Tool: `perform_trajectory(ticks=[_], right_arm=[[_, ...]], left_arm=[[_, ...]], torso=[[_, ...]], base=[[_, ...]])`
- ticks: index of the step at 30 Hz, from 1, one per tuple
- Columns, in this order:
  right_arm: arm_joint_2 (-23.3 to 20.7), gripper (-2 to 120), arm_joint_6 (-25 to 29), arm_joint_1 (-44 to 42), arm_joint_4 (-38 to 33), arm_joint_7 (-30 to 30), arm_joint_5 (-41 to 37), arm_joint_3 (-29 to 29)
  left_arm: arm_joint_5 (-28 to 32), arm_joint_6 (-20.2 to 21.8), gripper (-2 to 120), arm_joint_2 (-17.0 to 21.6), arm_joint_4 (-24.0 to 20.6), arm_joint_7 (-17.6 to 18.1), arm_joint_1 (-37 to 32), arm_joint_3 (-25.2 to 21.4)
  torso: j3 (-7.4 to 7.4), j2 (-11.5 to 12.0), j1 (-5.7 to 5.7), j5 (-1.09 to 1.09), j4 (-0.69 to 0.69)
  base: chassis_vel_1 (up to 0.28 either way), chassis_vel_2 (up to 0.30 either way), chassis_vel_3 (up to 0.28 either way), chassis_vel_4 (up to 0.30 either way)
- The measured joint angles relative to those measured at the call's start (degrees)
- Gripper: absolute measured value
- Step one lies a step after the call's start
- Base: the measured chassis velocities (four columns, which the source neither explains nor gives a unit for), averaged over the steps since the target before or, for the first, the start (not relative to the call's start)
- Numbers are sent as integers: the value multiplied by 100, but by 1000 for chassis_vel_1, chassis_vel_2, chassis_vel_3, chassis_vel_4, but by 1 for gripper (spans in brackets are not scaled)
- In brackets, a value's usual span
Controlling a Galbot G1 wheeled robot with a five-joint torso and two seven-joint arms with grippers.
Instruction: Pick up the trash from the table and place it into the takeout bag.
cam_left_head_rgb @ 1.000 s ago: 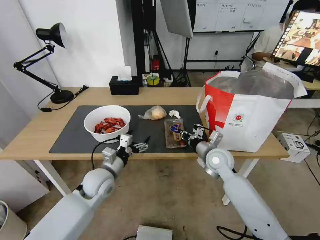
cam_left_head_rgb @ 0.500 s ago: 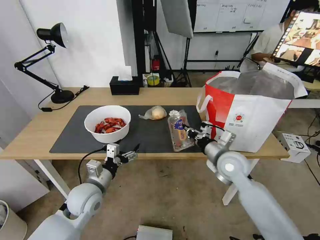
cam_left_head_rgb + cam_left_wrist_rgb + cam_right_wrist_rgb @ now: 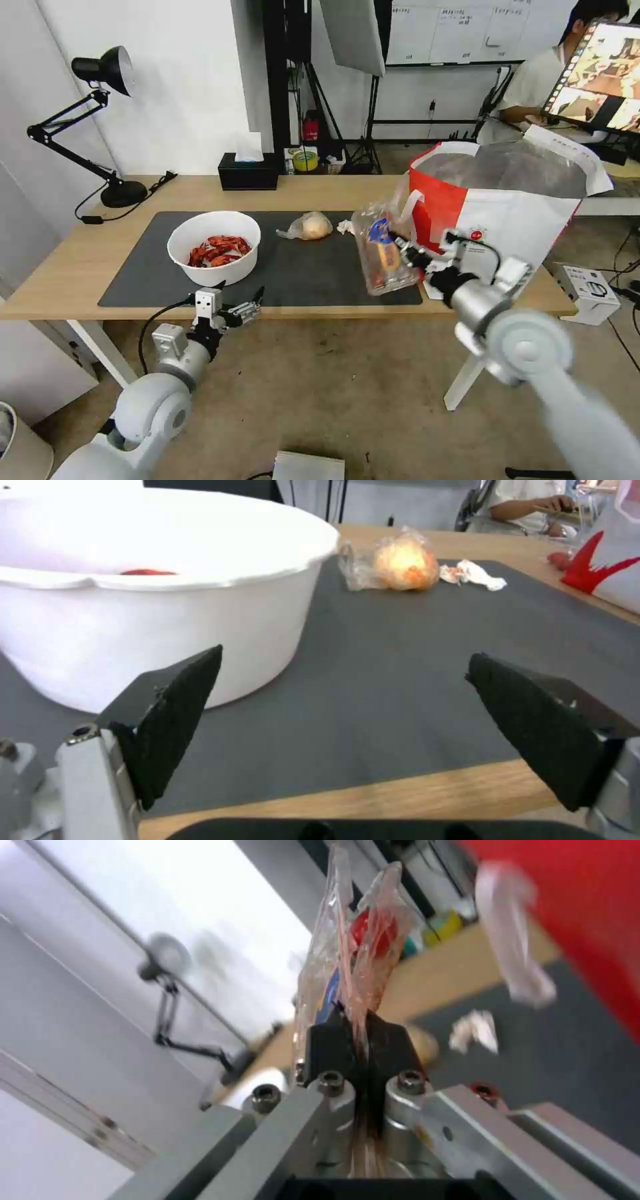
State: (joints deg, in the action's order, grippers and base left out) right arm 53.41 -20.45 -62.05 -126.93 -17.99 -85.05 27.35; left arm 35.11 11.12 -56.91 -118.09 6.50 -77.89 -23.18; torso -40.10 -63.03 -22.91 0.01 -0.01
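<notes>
Clamshell tray point(image 3: 381, 257), pinched in my right gripper point(image 3: 408, 252), had risen off the worktop point(image 3: 200, 193) to just beside the takeout bag point(image 3: 507, 220); bagging looked close. My left gripper point(image 3: 248, 308), spread wide, was well clear of that bag.

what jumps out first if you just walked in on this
The right gripper holds the clear clamshell tray lifted off the table, beside the big red and white takeout bag. On the dark mat sits a white bowl of red crayfish, with the open left gripper at the near table edge.
</notes>
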Motion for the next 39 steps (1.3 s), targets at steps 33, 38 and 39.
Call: perform_trajectory(ticks=[33,38,39], right_arm=[[-1199,0,754,1946,1239,-1140,-2879,1191],[-1233,0,828,2318,1623,-1435,-3052,1083],[-1233,0,828,2318,1623,-1435,-3052,1083]], left_arm=[[62,-128,100,-809,-938,-551,-1373,-1671],[-124,-167,100,-1081,-1088,-715,-1556,-1838],[-124,-167,100,-1081,-1088,-715,-1556,-1838]], torso=[[-1,0,-1,0,1],[-1,0,-1,0,1],[-1,0,-1,0,1]], base=[[0,0,0,0],[0,0,0,0],[0,0,0,0]])
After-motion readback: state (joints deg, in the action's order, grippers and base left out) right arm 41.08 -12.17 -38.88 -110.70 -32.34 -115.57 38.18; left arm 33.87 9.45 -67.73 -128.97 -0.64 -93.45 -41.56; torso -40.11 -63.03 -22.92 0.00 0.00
